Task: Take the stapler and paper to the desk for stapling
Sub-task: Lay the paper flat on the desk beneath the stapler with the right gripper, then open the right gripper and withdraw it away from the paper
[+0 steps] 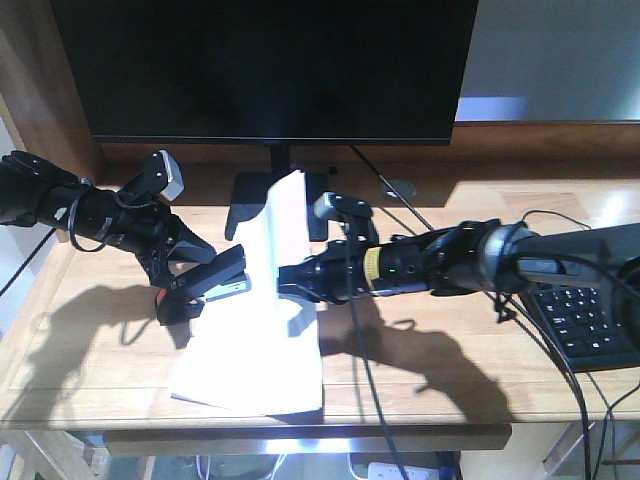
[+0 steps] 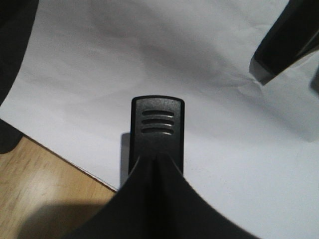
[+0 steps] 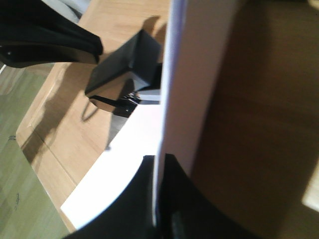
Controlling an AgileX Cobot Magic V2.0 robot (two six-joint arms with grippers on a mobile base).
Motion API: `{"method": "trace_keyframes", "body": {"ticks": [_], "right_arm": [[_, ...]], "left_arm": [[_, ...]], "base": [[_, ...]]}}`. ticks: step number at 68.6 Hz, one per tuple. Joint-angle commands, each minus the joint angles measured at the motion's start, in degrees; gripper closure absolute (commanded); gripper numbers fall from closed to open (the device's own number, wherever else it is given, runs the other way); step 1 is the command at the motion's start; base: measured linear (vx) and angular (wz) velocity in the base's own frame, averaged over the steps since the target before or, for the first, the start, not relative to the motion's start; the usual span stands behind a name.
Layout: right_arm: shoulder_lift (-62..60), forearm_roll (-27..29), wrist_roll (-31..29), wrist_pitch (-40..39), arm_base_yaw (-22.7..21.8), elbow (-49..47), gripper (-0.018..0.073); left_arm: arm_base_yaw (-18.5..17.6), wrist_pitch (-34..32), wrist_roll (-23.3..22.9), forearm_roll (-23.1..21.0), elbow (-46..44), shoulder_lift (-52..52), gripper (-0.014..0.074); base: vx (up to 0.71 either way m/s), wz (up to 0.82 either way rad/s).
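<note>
At 9 o'clock on the light-wood, plank-grained tabletop (image 1: 450,375), the left tool (image 1: 178,290) is clamped around the matte black stapler (image 1: 215,280), whose ribbed, rounded nose sits over the left margin of the paper (image 1: 250,350). The thin white sheet lies flat at 6 o'clock but curls up to a standing edge, pinched tight by the right tool (image 1: 290,283). Bare wood lies open toward the near rim at 5 o'clock; a black keyboard (image 1: 585,320) sits at 3 o'clock.
</note>
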Motion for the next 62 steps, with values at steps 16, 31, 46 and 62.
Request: {"method": "trace_keyframes", "body": {"ticks": [16,31,46,62], "right_arm": [[-0.77,-1.47,4.00,2.03,1.17,-4.77,0.0508],[-0.77,-3.56,6.39,6.79,1.17,-4.77,0.0338],[-0.77,-3.01,5.83,9.86,1.17,-4.77,0.0148],[-0.77,-2.89,2.26,11.97,1.17,-5.47,0.0046]], "left_arm": [[-0.35,1.56,-0.42,-2.95,-1.42,-3.59,0.0603],[-0.35,1.56,-0.42,-2.95,-1.42,-3.59,0.0603],[-0.35,1.56,-0.42,-2.95,-1.42,-3.59,0.0603],[-0.35,1.56,-0.42,-2.95,-1.42,-3.59,0.0603]], "base": [[0.00,0.00],[0.00,0.00],[0.00,0.00],[0.00,0.00]]}}
